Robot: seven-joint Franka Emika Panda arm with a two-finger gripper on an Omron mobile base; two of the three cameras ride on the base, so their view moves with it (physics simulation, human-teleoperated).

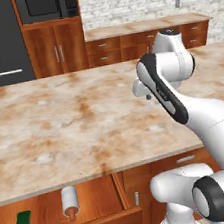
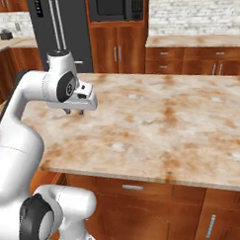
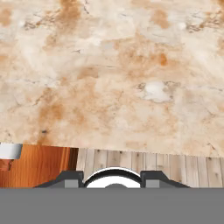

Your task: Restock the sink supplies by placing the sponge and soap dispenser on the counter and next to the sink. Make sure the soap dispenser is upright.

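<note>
- The soap dispenser (image 1: 70, 201) lies on its side in the open drawer (image 1: 52, 213) under the island top (image 1: 85, 123), pump end toward the drawer front; the sponge (image 1: 22, 220) lies flat in the same drawer, to the bottle's left and apart from it
- My guess is the bottle is light, stiff and smooth, and will roll if nudged — best gripped across the round body near its middle, not by the narrow pump, and it must be turned upright before it is let go
- The sponge looks soft and very light; it should squash in a pinch, so take it across its short sides
- Count: one dispenser, one sponge, one open drawer
- The gripper (image 2: 74, 110) hangs over the island top with nothing between its two short fingers; the gap looks wide, and they are clearly parted
- A counter (image 1: 145, 26) runs along the white brick wall behind; I see no sink from here
</note>
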